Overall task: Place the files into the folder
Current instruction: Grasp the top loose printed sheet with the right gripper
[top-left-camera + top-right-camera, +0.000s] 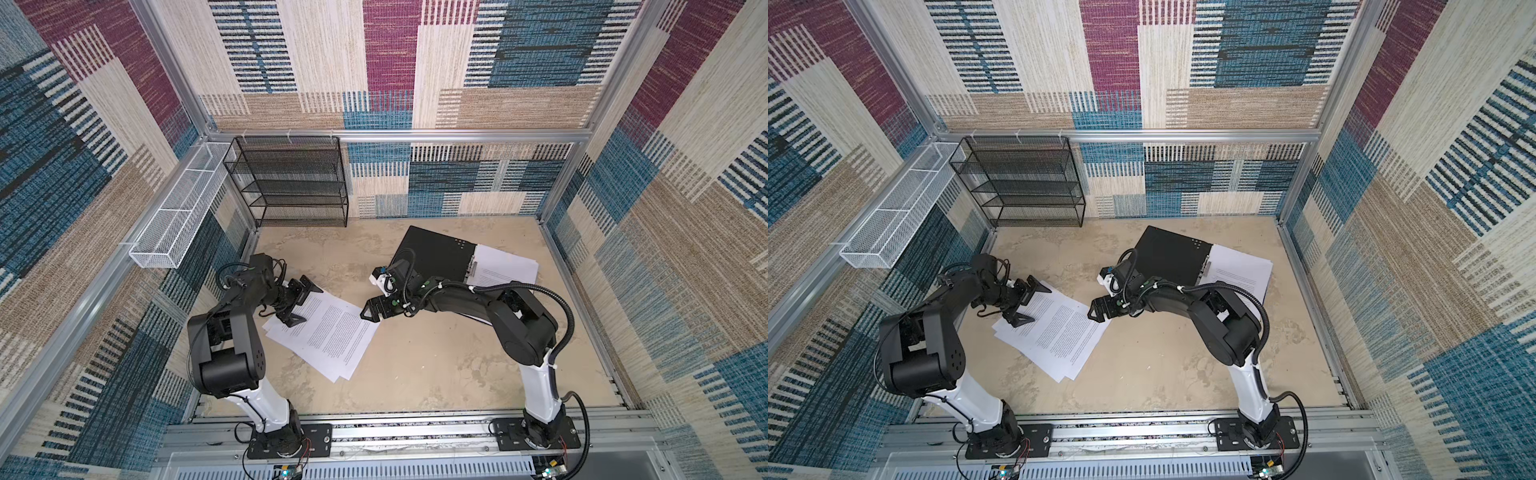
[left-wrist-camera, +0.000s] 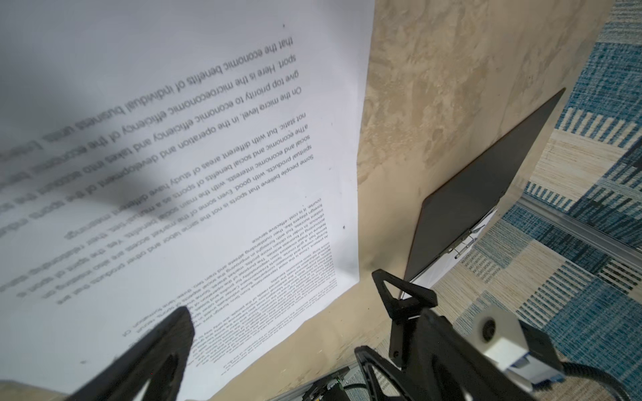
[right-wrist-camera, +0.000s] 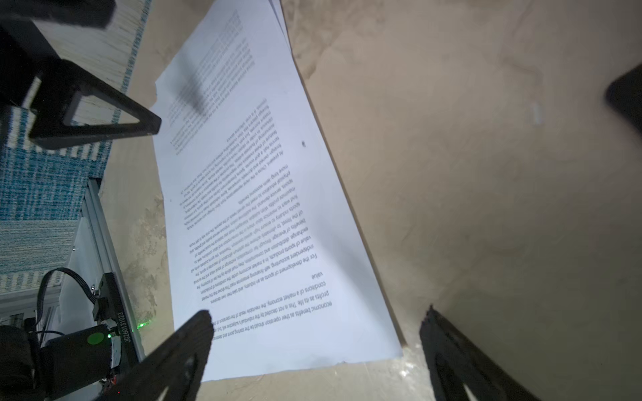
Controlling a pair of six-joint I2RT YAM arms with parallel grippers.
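Both sets of fingers stand wide apart, holding nothing: the left gripper [image 1: 309, 305] over one end of the files [image 1: 328, 332], the right gripper [image 1: 369, 311] at the opposite corner. The top sheet reads "Some people believe that sports…". The folder [image 1: 436, 253] lies open behind them on the worktop [image 1: 436, 353], black inside up, with more sheets [image 1: 505, 266] beside its spine.

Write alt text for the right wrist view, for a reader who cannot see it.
A loose stack of white paper sheets printed with text lies on a mottled tan tabletop. The right gripper stands open, its black fingers framing the stack's near end, and the open left gripper hangs by the far end.
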